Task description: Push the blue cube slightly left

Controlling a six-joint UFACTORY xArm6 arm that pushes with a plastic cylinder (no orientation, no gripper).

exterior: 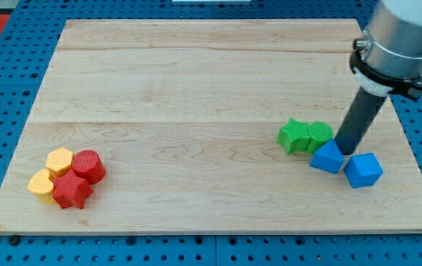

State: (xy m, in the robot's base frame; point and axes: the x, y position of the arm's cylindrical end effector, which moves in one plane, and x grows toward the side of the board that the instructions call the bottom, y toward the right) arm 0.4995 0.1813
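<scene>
Four blocks sit bunched at the view's lower left of your wooden board: a yellow hexagonal block at the cluster's upper left, a second yellow block, roughly heart-shaped, below it at the far left, a red cylinder on the right, and a red star-shaped block at the bottom. They all press against one another, so you see no gaps between them.

Moving right, you cross a long stretch of bare wood before the second group at the view's lower right. First comes a green star-like block, with a green round-lobed block touching its right side. Just below and right of that pair lies a blue block with a pointed top; you cannot tell its exact shape. The blue cube sits immediately right of it, nearest the board's right edge, seemingly touching.

You have no jaws to read on this rod; my tip comes down between the green pair and the two blue blocks, at the pointed blue block's upper right corner and just up-left of the blue cube. Whether it touches either one, you cannot tell. The arm's grey housing fills the view's top right corner.
</scene>
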